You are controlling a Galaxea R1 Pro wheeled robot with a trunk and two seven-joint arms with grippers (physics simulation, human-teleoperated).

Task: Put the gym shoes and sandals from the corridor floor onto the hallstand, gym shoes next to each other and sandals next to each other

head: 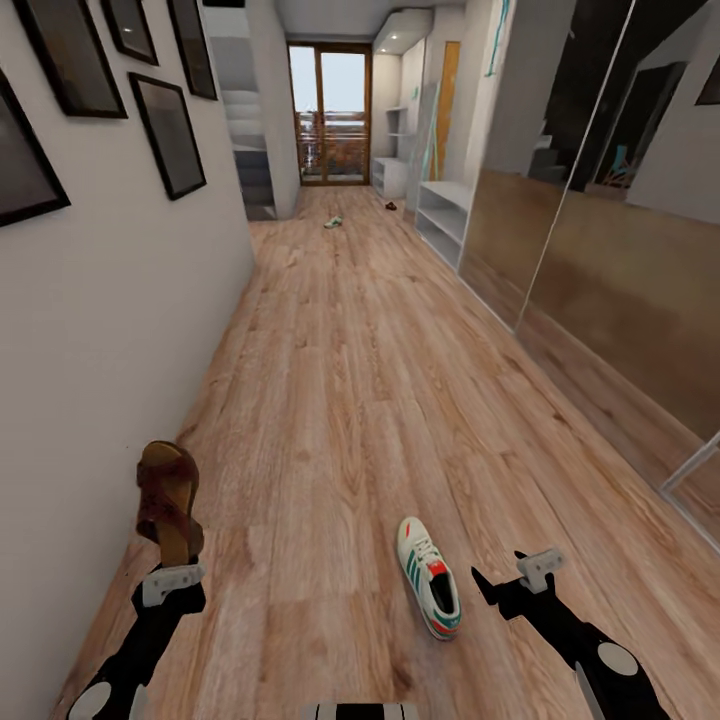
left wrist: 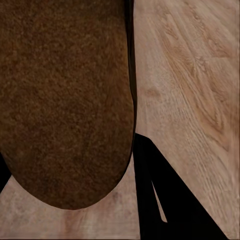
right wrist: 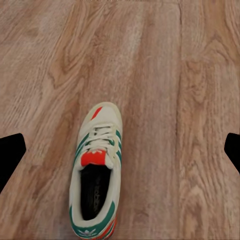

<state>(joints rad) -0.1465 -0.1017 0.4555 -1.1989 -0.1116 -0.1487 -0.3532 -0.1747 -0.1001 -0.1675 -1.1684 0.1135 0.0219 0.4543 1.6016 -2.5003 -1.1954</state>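
My left gripper (head: 172, 572) is shut on a dark brown sandal (head: 168, 495), held upright above the corridor floor (head: 350, 400) close to the left wall. In the left wrist view its brown sole (left wrist: 65, 100) sits against a dark finger (left wrist: 160, 200). One white gym shoe (head: 430, 578) with green stripes and a red tongue lies on the floor just left of my open right gripper (head: 512, 578). The right wrist view looks down on that gym shoe (right wrist: 97, 180). Far down the corridor lie a second gym shoe (head: 333, 222) and a small dark sandal (head: 390, 206).
A pale grey low shelf unit (head: 440, 215) stands along the right wall, with another (head: 388, 178) further back; I cannot tell which is the hallstand. Mirrored wardrobe doors (head: 600, 250) line the right side, framed pictures (head: 168, 130) the left wall. A glass door (head: 330, 115) ends the corridor.
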